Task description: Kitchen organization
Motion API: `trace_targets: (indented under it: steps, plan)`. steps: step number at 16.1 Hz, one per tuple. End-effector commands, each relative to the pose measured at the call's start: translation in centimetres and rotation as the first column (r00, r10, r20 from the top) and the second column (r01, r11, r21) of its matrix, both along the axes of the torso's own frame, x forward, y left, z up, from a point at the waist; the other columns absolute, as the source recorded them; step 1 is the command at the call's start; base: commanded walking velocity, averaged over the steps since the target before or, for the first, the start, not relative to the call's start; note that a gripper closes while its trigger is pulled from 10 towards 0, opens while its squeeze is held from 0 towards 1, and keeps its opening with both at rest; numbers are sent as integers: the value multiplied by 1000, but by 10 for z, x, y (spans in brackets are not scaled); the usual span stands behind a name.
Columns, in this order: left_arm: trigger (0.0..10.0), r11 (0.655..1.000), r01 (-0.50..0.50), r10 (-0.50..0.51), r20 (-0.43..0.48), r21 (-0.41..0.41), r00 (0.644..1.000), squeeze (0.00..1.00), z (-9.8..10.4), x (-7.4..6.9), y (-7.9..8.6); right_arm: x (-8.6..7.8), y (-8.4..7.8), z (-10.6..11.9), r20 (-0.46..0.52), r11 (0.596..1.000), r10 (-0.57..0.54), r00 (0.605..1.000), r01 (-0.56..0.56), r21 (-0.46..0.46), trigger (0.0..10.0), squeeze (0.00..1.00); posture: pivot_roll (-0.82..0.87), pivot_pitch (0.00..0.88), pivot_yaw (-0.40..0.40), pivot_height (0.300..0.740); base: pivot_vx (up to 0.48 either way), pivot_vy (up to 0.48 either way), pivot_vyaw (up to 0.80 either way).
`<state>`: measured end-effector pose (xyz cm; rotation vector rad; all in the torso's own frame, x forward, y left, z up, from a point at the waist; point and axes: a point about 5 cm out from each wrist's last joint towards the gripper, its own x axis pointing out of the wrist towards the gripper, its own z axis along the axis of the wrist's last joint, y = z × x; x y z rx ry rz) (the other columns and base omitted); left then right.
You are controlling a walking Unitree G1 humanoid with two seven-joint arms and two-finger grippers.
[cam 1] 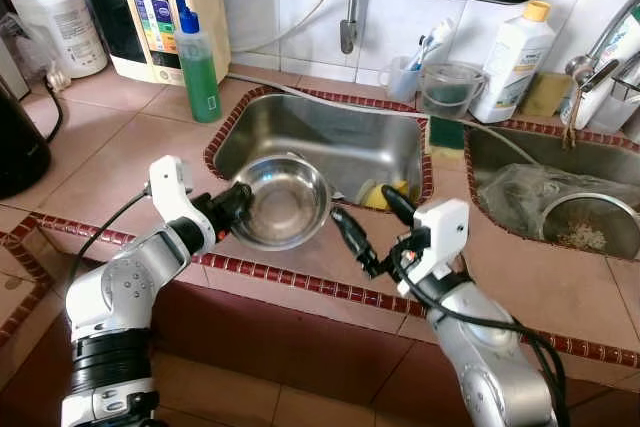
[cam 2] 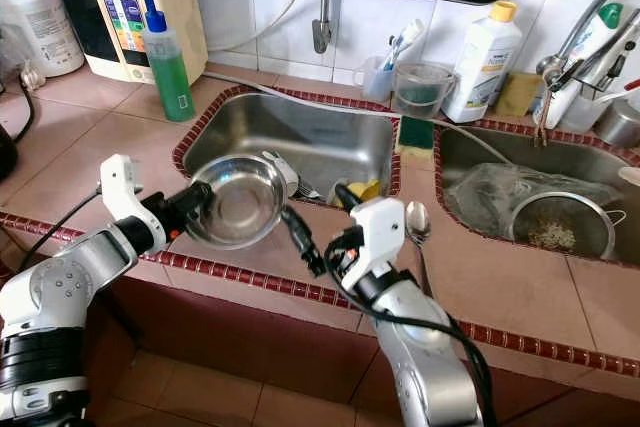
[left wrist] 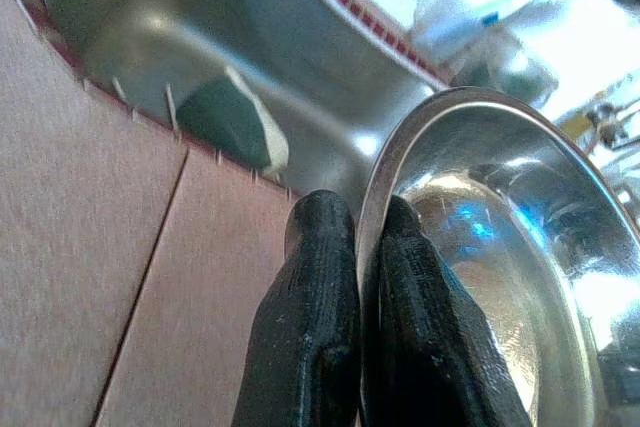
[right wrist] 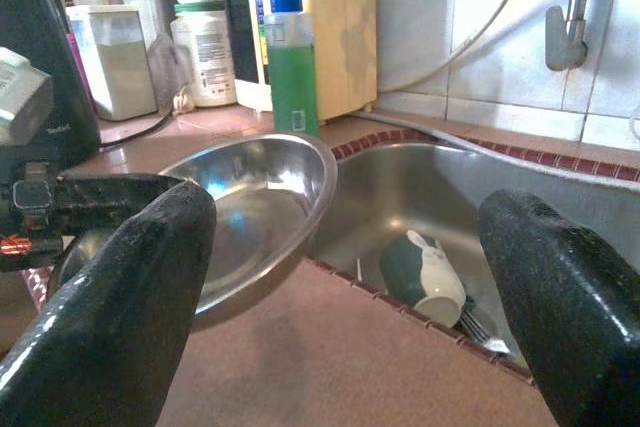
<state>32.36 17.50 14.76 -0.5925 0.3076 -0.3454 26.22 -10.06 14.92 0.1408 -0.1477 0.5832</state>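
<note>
The left claw [cam 1: 232,203] is holding a shiny metal bowl [cam 1: 280,203] by its rim, over the front edge of the left sink [cam 1: 330,142].

The two black fingers [left wrist: 310,327] are pinching the rim between them, one inside the bowl and one outside. The right claw [cam 1: 367,227] is hanging just beside the bowl with its fingers spread wide and holding nothing. A green and white mug [right wrist: 425,272] is lying down in the sink. A green soap bottle [cam 1: 197,65] is standing on the tiled table [cam 1: 110,147] to the left of the sink. A spoon [cam 2: 417,222] is lying on the table between the two sinks.
</note>
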Motion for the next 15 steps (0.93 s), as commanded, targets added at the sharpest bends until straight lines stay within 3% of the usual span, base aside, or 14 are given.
trace_targets:
  steps: [1,3,5,8,10,11,15]
  plan:
    - [0,1000,-20,20,74,1,997,0,16,4,0,3,-4,0,-2,1000,-26,1000,26,8,10000,0,-44,0,-31,740,0,0,0]
    - [10000,992,-89,74,166,87,983,0,22,6,-1,7,-6,4,14,999,-49,999,48,24,10000,0,-40,0,-34,740,0,0,0]
    - [10000,983,-128,89,268,132,959,0,26,2,-7,12,-7,6,22,996,-76,997,75,45,10000,0,-35,0,-37,740,0,0,0]
    - [10000,968,-171,103,329,183,939,0,26,0,-19,13,-6,7,29,996,-76,997,74,45,10000,0,-29,0,-42,740,0,0,0]
    - [10000,973,-108,32,344,203,938,0,23,-4,-31,15,-5,7,30,996,-79,996,78,50,10000,0,-30,0,-43,740,0,0,0]
    - [10000,962,-80,-32,400,260,916,0,22,-10,-43,16,-6,6,34,994,-92,995,90,58,10000,0,-28,0,-49,740,0,0,0]
    - [10000,957,-39,-104,465,289,879,0,27,-12,-52,17,-6,7,45,995,-90,995,88,55,10000,0,-25,0,-61,740,0,0,0]
